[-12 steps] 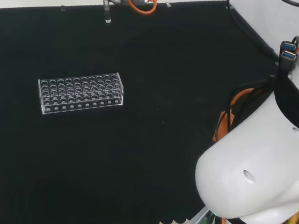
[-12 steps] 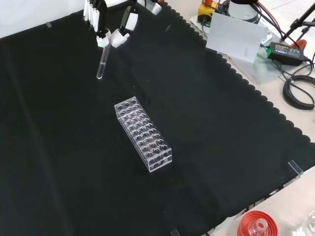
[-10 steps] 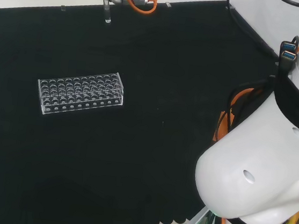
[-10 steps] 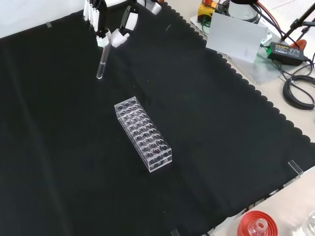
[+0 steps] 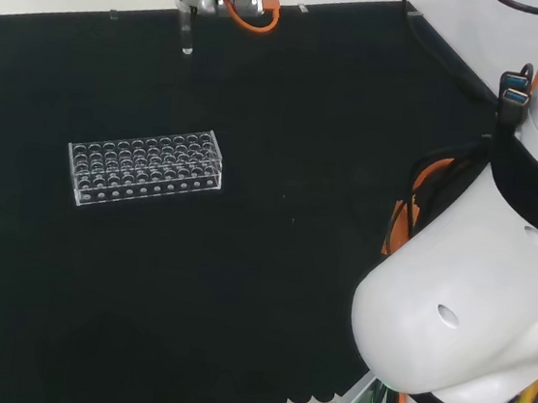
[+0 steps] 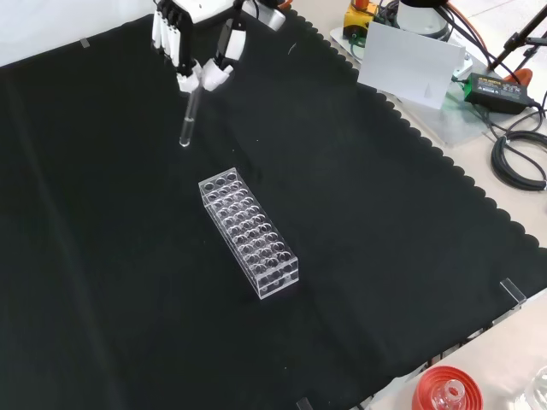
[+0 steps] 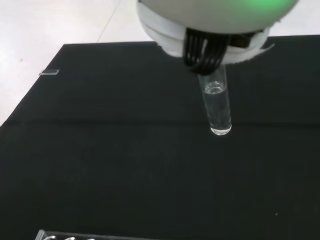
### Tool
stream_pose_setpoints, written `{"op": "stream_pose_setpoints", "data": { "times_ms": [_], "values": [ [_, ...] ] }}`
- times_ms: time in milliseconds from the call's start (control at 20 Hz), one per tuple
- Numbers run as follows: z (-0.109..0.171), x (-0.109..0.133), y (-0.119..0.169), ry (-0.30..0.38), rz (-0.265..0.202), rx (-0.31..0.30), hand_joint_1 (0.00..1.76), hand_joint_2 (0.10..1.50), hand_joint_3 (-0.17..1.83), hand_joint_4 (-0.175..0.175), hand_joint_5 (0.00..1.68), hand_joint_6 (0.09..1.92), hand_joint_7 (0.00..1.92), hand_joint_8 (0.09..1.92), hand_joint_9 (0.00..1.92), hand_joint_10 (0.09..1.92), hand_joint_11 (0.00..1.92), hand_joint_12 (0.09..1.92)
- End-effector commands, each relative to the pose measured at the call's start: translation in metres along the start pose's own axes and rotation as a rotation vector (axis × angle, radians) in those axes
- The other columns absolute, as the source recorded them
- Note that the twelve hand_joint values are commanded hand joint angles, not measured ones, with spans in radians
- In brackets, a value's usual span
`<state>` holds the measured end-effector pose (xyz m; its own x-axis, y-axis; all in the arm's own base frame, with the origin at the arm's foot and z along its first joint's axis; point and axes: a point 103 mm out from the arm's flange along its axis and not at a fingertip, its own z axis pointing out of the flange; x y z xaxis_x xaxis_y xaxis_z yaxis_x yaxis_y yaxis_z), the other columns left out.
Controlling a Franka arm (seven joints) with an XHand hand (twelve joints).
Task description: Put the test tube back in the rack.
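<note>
Black cloth (image 6: 359,222) with a scalloped edge is spread across the bench, and wide bare stretches of it are left open on every side of the rack in the front view. Beyond the cloth's right edge in that view a white sheet (image 6: 408,63), a black power adapter (image 6: 490,86) and coiled cables (image 6: 520,158) are seen on the bare benchtop, and a red ribbed stand (image 6: 446,391) is placed past the bottom edge. The arm's own white links (image 5: 471,302) are seen large at the right of the head view.

A clear multi-hole rack (image 6: 249,231) is set lengthwise near the middle of the cloth, its holes apparently unfilled. The hand (image 6: 195,51) is held at the top of the front view — fingers pointed downward and closed in a pinch on the upper end of the test tube (image 6: 187,120). The tube is hung close to upright above the cloth, clear of the rack and a little beyond its far end in the front view. In the wrist view the tube's (image 7: 216,104) rounded bottom is seen above bare cloth, with a corner of the rack (image 7: 65,236) at the picture's margin.
</note>
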<state>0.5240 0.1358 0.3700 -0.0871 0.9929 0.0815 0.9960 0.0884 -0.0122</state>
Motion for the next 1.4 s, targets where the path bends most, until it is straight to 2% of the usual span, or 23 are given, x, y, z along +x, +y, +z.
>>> {"op": "stream_pose_setpoints", "data": {
  "times_ms": [50,750,1400],
  "values": [
    [0.013,0.010,-0.006,0.006,-0.035,0.037,1.44,0.63,0.61,-0.175,1.34,0.29,1.51,0.44,1.29,0.64,1.10,1.08],
    [0.041,0.032,-0.002,-0.015,-0.124,0.108,1.44,0.63,0.61,-0.175,1.35,0.28,1.52,0.43,1.29,0.64,1.10,1.08],
    [0.067,0.037,-0.002,-0.012,-0.151,0.168,1.44,0.63,0.61,-0.175,1.35,0.27,1.52,0.44,1.29,0.63,1.10,1.07]
  ]
}}
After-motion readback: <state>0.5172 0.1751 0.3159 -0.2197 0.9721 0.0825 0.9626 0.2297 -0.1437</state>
